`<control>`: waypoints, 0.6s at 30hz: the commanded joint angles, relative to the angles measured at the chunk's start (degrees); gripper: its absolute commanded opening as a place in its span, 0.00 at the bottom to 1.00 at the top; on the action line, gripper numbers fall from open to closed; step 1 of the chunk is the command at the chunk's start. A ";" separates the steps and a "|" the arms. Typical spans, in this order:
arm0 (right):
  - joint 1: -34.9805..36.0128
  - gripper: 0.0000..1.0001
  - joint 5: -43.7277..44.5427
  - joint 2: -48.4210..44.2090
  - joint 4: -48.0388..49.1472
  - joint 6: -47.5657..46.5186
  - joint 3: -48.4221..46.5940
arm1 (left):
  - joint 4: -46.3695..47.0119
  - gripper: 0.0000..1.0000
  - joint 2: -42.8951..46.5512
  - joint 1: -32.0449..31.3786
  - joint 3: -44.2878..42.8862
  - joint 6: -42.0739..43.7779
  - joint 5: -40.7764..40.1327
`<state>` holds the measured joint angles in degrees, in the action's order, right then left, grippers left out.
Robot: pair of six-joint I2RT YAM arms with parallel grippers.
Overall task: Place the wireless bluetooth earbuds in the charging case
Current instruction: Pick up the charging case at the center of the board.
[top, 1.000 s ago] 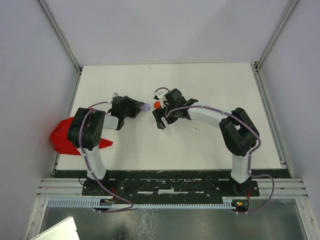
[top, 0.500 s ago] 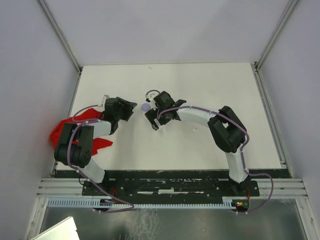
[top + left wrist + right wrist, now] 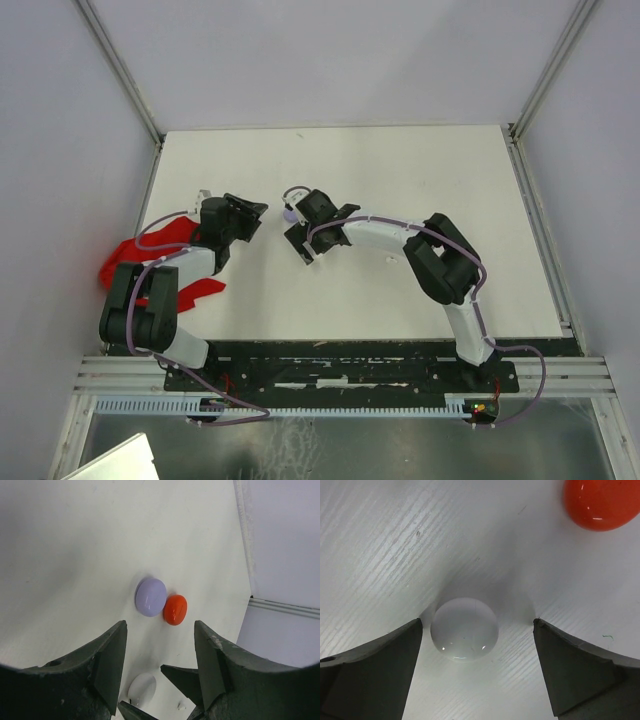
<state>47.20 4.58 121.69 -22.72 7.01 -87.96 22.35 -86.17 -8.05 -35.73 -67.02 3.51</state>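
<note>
Three round closed cases lie close together on the white table (image 3: pixel 420 180): lilac (image 3: pixel 151 596), red (image 3: pixel 175 609) and white (image 3: pixel 142 688). My left gripper (image 3: pixel 160 630) is open and empty and hangs back from them, left of the lilac case (image 3: pixel 290 212). My right gripper (image 3: pixel 477 625) is wide open, with a finger on each side of the white case (image 3: pixel 464 628) and neither touching it. The red case (image 3: pixel 600 502) lies just beyond. A tiny white bit (image 3: pixel 181 706), perhaps an earbud, lies beside the right forearm. No other earbuds are in view.
A crumpled red cloth (image 3: pixel 125 262) lies at the table's left edge beside the left arm. Both grippers (image 3: pixel 255 212) (image 3: pixel 298 243) face each other near the table's middle. Grey walls close in the left, right and far sides.
My left gripper has opened wider and drawn back to the left, leaving the lilac case on the table. My right gripper has shifted left, over the white case.
</note>
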 commanded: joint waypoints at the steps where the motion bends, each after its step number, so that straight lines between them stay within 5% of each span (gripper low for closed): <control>1: 0.26 1.00 5.33 0.02 -0.79 -1.15 -1.52 | 1.06 0.62 0.40 0.66 0.29 -1.02 1.79; 18: -3.01 0.99 11.19 -6.03 0.09 -2.43 6.37 | 1.97 0.61 -0.03 0.84 0.95 -1.70 2.72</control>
<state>45.93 12.51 119.02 -21.45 6.07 -84.12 22.39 -86.21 -7.46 -35.22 -67.11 5.15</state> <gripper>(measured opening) 0.997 0.615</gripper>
